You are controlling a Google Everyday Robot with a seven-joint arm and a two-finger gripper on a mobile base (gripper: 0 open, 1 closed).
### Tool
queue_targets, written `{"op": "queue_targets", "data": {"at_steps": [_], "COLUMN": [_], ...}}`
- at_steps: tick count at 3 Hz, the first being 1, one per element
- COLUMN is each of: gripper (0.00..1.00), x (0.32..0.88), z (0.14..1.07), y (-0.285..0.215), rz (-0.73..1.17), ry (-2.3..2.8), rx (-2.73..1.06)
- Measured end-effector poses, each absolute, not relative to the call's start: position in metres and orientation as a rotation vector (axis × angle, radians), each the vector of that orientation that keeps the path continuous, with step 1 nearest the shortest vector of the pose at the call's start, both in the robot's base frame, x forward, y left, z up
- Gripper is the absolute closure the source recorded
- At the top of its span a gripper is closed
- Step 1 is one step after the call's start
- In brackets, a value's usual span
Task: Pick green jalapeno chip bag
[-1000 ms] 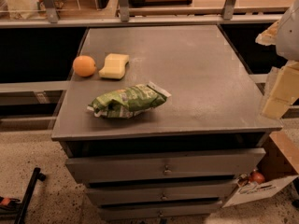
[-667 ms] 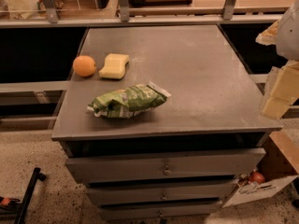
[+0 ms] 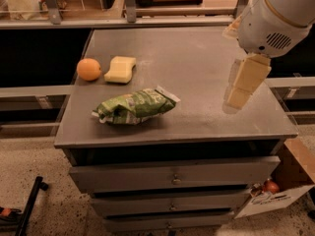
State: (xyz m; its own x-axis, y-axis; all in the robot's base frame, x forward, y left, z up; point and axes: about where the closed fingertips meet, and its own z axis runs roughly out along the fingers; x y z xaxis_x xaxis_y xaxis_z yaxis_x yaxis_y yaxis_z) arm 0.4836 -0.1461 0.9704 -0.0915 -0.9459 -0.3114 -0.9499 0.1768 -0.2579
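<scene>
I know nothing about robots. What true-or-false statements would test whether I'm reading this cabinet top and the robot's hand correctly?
The green chip bag lies on the grey cabinet top. True.
The hand grips the bag. False: it hangs over the top's right side in the camera view, away from the bag.
The orange sits beside the yellow sponge. True.
The sponge rests on the bag. False: it lies behind it, apart.
</scene>
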Motion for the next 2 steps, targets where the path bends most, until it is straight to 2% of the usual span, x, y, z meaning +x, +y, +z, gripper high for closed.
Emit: {"op": "queue_targets", "data": {"at_steps": [2], "gripper": [0.00], "x": [0.498], "z": [0.940], "y": [-0.066], "rz": [0.083], "ry": [1.916], "rx": [-1.915]}}
